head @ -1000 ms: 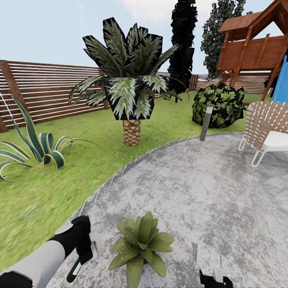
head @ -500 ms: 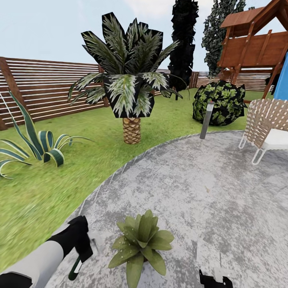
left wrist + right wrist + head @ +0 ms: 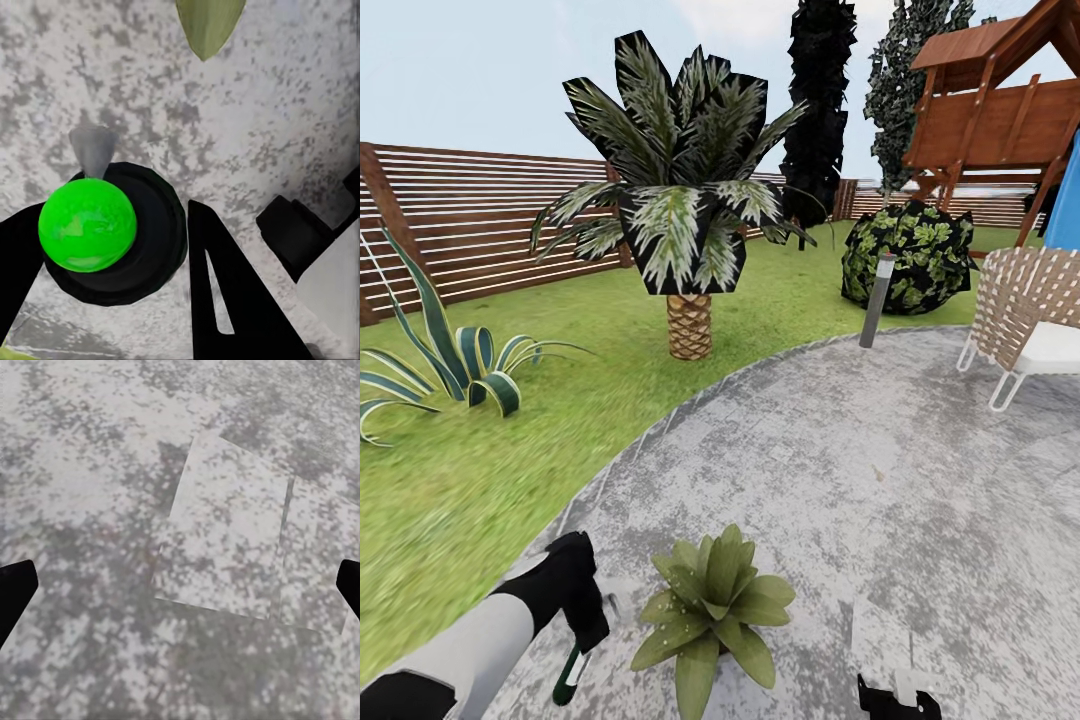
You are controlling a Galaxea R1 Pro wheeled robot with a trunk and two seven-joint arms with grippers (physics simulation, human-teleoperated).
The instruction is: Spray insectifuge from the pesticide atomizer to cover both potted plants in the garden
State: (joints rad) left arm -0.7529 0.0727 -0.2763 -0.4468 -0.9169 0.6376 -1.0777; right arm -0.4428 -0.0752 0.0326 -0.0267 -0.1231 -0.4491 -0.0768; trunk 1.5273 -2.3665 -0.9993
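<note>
**Left hand grips the atomizer just beside the potted plant**

The left hand (image 3: 582, 640) is closed around the pesticide atomizer (image 3: 88, 225): in the left wrist view its black fingers (image 3: 225, 300) flank the bottle's round black body, topped by a bright green cap with a grey nozzle cone at its edge. In the head view the atomizer's dark green lower end (image 3: 568, 682) hangs below the hand, just beside the potted plant (image 3: 710, 605) on the side nearer the lawn, apart from its leaves. One leaf tip (image 3: 208, 26) of the plant shows past the bottle in the left wrist view.

The right hand (image 3: 898, 697) sits low on the other side of the plant, its fingers spread wide and holding nothing; its wrist camera looks down on the bare grey patio (image 3: 112, 472), with only the two black fingertips (image 3: 15, 589) at the frame's edges.

The plant stands on the round paved patio of the garden (image 3: 480, 470). Beyond the plant rises a palm (image 3: 685, 230) on the grass, with a striped agave (image 3: 450, 360) off toward the slatted fence (image 3: 470, 220). Farther across the patio from the plant are a short bollard light (image 3: 877, 300), a round bush (image 3: 910, 255), a woven chair (image 3: 1025, 320) and a wooden play structure (image 3: 1000, 110).
</note>
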